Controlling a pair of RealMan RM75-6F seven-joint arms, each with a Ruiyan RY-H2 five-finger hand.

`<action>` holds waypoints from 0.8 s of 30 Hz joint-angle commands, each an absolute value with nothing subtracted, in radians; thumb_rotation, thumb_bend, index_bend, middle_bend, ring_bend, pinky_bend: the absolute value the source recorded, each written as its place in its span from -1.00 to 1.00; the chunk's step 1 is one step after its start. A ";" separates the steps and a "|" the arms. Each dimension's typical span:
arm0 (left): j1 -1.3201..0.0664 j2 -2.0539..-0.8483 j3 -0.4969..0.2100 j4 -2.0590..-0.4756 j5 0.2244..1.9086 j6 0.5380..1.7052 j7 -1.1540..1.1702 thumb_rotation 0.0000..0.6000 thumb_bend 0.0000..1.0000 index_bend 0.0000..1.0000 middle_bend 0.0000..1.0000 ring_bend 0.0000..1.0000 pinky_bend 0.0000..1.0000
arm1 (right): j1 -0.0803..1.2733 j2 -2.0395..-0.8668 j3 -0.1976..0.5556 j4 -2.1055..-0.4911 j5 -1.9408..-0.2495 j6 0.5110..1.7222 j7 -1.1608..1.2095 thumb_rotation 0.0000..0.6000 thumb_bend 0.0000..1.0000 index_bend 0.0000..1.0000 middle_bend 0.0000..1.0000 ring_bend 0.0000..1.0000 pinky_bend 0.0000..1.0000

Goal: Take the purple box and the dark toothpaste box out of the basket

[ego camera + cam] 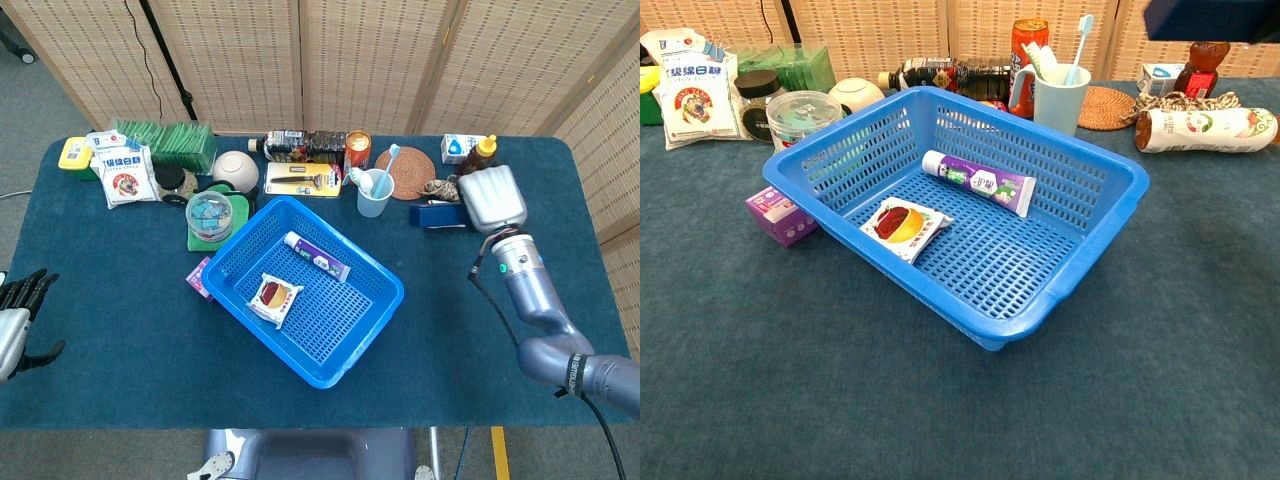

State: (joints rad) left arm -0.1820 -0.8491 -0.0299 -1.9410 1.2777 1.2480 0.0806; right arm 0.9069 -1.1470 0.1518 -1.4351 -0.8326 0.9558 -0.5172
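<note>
We see one dark toothpaste box held up at the right side of the table, outside the basket, with the right hand over its right end; the fingers are hidden beneath the hand's grey back, so we take them to be clamped on the box, though the head view does not show the grip itself. In the chest view only a dark blue edge of that box shows at the top right corner. One purple box lies on the table just beside the basket's left wall, outside it.

Inside the blue basket we count two things: one toothpaste tube lying near the far wall, and one small packet with a red picture, nearer the left wall.

Behind the basket stand one light blue cup with one toothbrush in it and one red can. One bottle lies on its side at the right, below the held box.

The left hand hangs in the air at the table's left edge, its dark fingers apart and holding nothing.
</note>
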 commanded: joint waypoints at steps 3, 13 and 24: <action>-0.185 -0.851 -0.031 -1.943 1.270 1.244 0.088 1.00 -0.47 -1.00 -1.00 -1.00 -1.00 | 0.825 -1.223 0.086 -1.207 -0.738 0.834 -0.463 1.00 -1.00 0.28 -0.12 -0.31 -0.18; -0.192 -0.855 -0.028 -1.946 1.258 1.230 0.104 1.00 -0.47 -1.00 -1.00 -1.00 -1.00 | 0.796 -1.320 0.059 -1.180 -0.777 0.809 -0.476 1.00 -1.00 0.28 -0.12 -0.31 -0.16; -0.198 -0.849 -0.026 -1.944 1.259 1.214 0.081 1.00 -0.47 -1.00 -1.00 -1.00 -1.00 | 0.816 -1.309 0.087 -1.274 -0.758 0.755 -0.477 1.00 -1.00 -1.00 -1.00 -1.00 -0.67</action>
